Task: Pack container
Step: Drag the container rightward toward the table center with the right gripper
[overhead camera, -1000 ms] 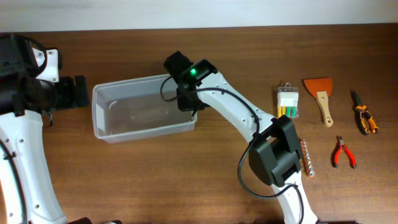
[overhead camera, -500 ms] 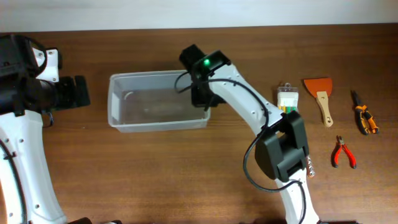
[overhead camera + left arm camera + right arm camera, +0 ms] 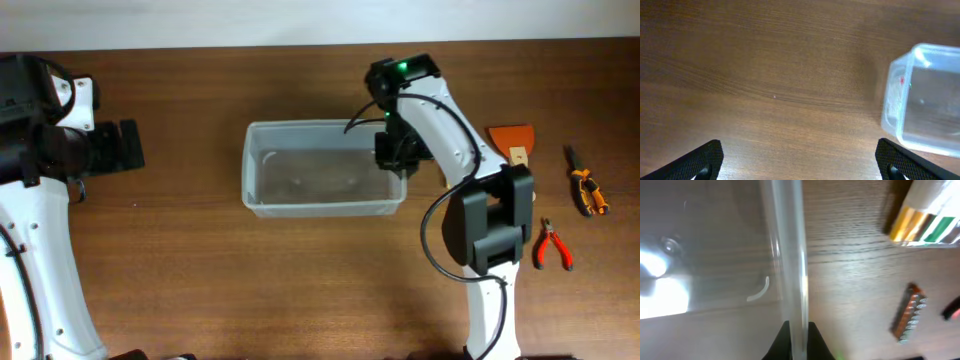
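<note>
The right end effector [image 3: 797, 330] is clamped shut on the thin right-hand rim of the container [image 3: 320, 207], whose body stretches away to its left. A scraper [image 3: 512, 145] and pliers [image 3: 551, 245] lie near its right. The left end effector [image 3: 800, 159] gapes wide, empty, with open bench [image 3: 765, 75] between it and the container's corner.

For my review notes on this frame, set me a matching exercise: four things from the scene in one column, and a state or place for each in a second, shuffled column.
Things:
1. container
2. left pincer
3. right pincer
4. red-handled pliers

States or places:
A. shut on the container's right-hand rim
B. lying at the right end of the table
C. open, over bare wood
D. clear, nothing visible inside, mid-table

Pairs: 1-D, 2-C, 3-A, 4-B.
</note>
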`<state>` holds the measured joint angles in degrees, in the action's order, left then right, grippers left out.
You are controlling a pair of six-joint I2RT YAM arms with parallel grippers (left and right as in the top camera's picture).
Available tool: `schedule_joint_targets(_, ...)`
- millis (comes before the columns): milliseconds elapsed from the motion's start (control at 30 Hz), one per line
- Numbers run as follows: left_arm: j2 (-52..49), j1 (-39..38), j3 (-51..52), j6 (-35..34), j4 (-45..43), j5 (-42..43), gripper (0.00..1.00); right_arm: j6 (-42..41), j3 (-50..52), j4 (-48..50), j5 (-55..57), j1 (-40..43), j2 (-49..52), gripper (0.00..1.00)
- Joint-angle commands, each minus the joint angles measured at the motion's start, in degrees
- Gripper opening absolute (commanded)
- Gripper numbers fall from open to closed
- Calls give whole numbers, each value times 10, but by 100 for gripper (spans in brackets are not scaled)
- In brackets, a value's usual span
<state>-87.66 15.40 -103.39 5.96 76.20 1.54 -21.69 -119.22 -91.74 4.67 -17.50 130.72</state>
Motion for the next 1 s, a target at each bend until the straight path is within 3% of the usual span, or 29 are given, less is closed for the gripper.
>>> schedule_joint_targets(0,-2,3,-9,-8,-6,6,99,98,3,-12,18,8,4,4)
schedule_joint_targets(200,-2,3,-9,-7,-7,6,99,111,3,12,3,12,4,4)
schedule_joint_targets(400,-2,3,-9,-8,-7,6,99,4,3,18,-3,11,4,4)
schedule_joint_targets(600,-2,3,-9,-8,-7,6,99,-51,3,22,-5,10,4,4)
schedule_joint_targets(967,-2,3,-9,-8,-5,6,99,-5,3,31,-5,10,4,4)
